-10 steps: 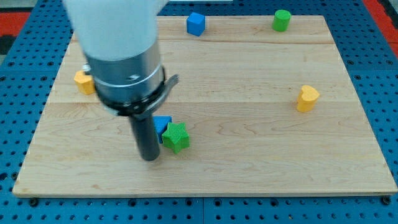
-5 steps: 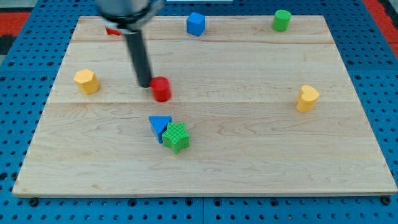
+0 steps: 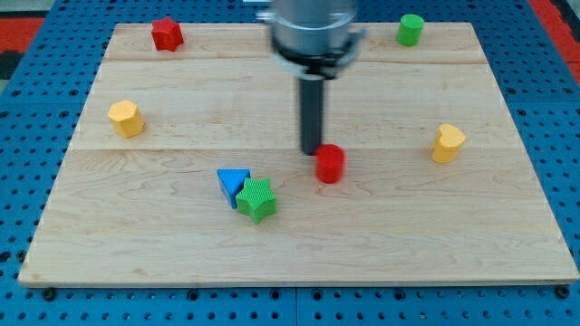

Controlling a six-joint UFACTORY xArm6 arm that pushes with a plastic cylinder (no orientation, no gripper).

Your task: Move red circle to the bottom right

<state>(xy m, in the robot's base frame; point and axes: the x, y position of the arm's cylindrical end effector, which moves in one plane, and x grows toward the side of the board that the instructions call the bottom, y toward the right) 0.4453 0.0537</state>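
Red circle [image 3: 330, 164] sits mid-board, my tip [image 3: 311, 150] at its upper-left edge.

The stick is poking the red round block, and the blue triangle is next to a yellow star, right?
Almost. My tip is just up-left of the red circle, but the blue triangle sits next to a green star, not a yellow one. The camera view shows it.
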